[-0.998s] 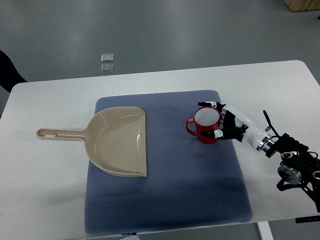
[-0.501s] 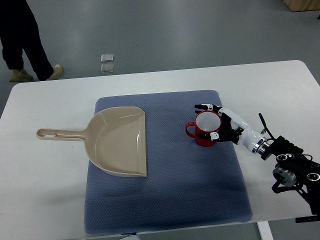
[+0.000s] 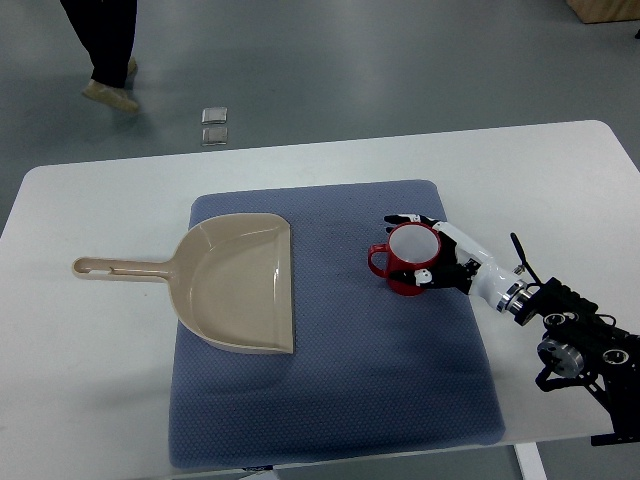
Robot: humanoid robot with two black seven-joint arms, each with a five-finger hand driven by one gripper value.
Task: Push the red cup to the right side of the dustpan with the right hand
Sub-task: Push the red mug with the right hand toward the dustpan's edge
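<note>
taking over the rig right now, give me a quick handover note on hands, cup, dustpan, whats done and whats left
Right hand: cupped against the red cup, fingers curled around its right side. Left hand not in view.
Red cup: upright on the blue mat, handle pointing left, clear gap to the dustpan.
Dustpan: on the mat's left part, handle out over the table.
Done: contact made.
Left: push the cup left until it is beside the dustpan's right edge.

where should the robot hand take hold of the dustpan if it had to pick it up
Probably by the long straight handle, which sticks out to the left of the dustpan over bare table. The pan lies flat and looks too wide and shallow to wrap fingers around. Come from above, fingers closing across the handle's width; it lies clear of the red cup.
</note>
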